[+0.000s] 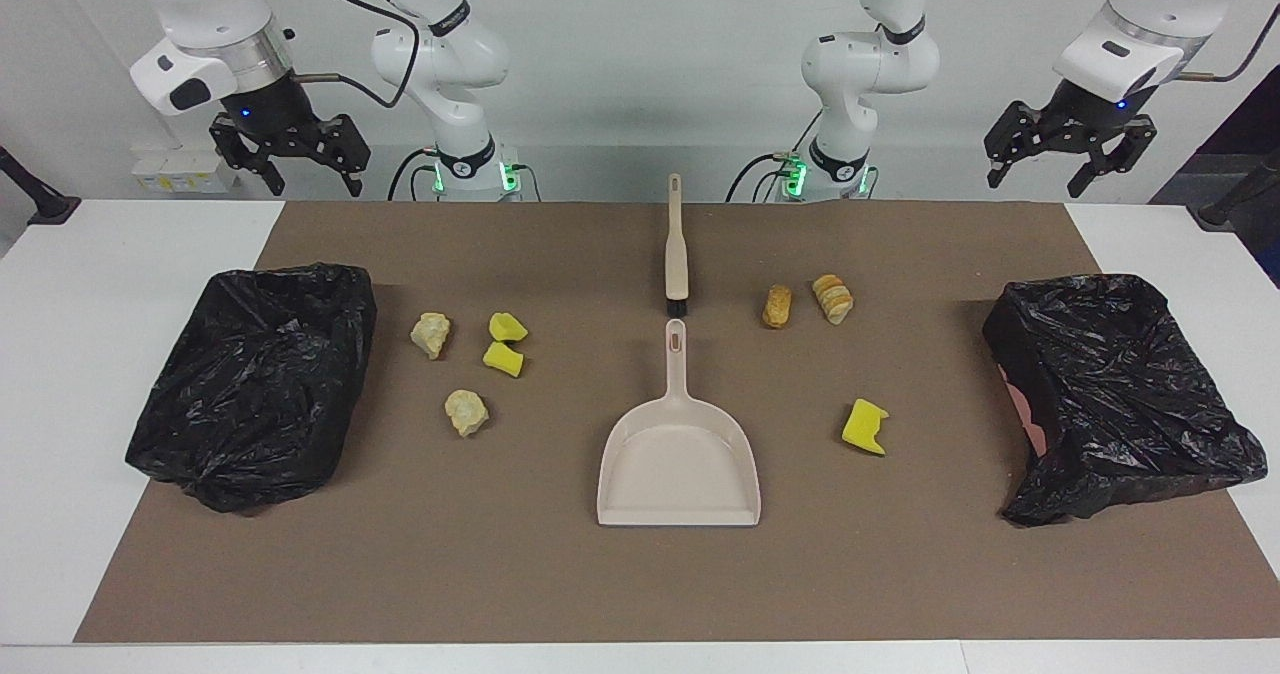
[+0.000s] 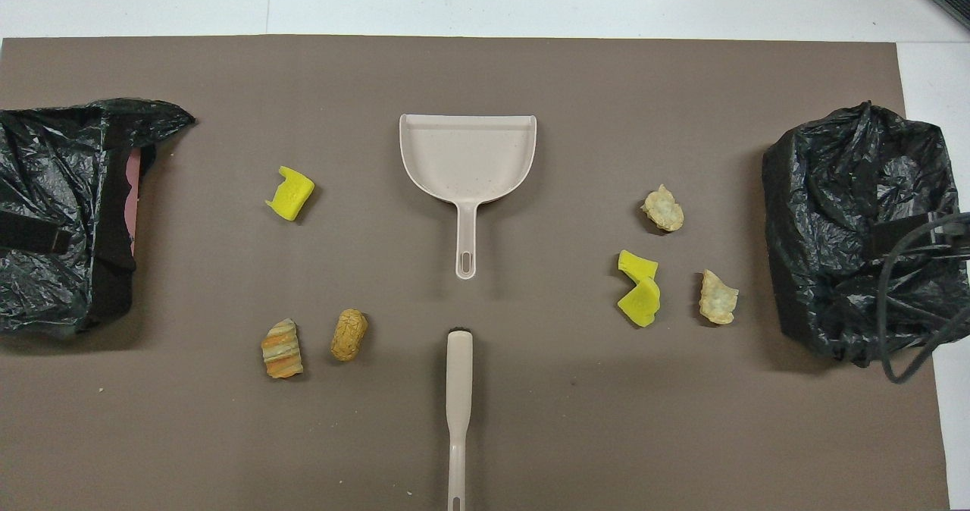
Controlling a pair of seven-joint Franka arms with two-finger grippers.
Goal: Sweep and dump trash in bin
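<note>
Brown mat (image 1: pixel 640 574), brush (image 2: pixel 458 412) handle cut off, bin interiors hidden

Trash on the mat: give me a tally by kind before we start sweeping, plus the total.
Yellow sponge chunks: 3
Pale cream lumps: 2
Golden-brown bread-like pieces: 2
Total: 7, all loose on the mat, none in the dustpan or either bin.
</note>
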